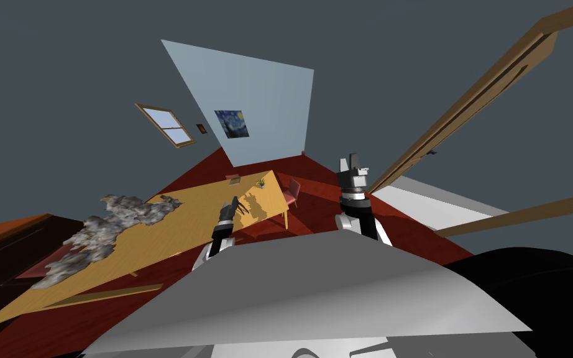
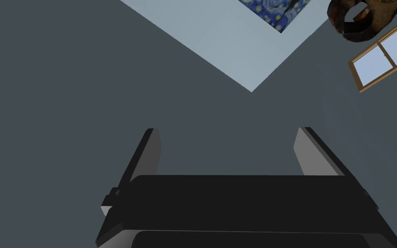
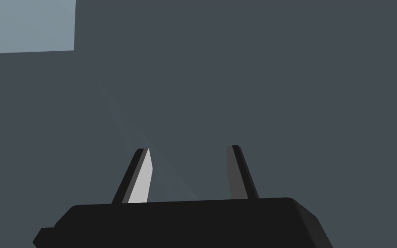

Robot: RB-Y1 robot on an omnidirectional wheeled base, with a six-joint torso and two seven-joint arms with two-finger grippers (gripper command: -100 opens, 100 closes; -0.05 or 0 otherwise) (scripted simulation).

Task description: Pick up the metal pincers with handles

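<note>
A long wooden table [image 1: 155, 242] stretches away on my left. At its far end lie a small brown box-like thing [image 1: 234, 178] and a tiny green plant [image 1: 260, 183]. I cannot tell the pincers from the small things on the table. My left gripper [image 1: 237, 202] hangs over the table's far part, open, with nothing between its fingers [image 2: 227, 129]. My right gripper [image 1: 348, 160] is raised off to the right of the table, beside a wooden door frame; it is open and holds nothing [image 3: 189, 147].
A lumpy grey mass [image 1: 111, 227] covers the table's left side. A red chair [image 1: 291, 191] stands at the table's far corner. The wooden door frame [image 1: 465, 105] rises on the right, and a dark cabinet [image 1: 5, 239] stands at the left. The floor is red.
</note>
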